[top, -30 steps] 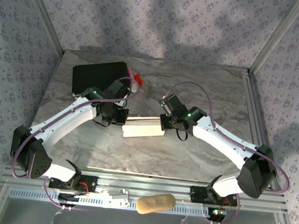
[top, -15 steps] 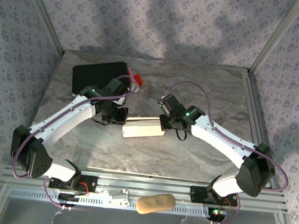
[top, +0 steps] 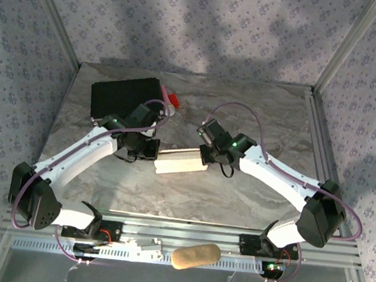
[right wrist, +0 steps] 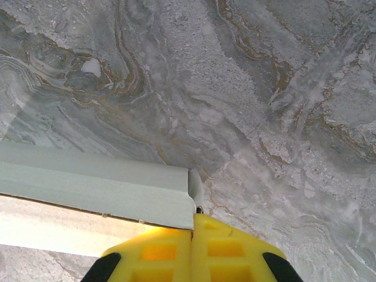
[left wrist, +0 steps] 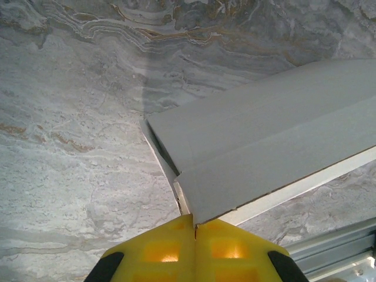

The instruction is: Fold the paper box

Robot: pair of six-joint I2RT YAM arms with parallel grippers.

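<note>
Right now the paper box (top: 181, 162) is held up as a folded white oblong above the middle of the marbled table (top: 271, 116), stretched between the two arms, with a black case (top: 119, 95) well apart from it at the far left corner. At its left end the left gripper (top: 152, 149) has its yellow fingers (left wrist: 158, 249) pressed together on the box's near corner, whose edge runs into the seam between them. At the right end the right gripper (top: 205, 154) is likewise clamped, its tips meeting on the thin cardboard end tab
</note>
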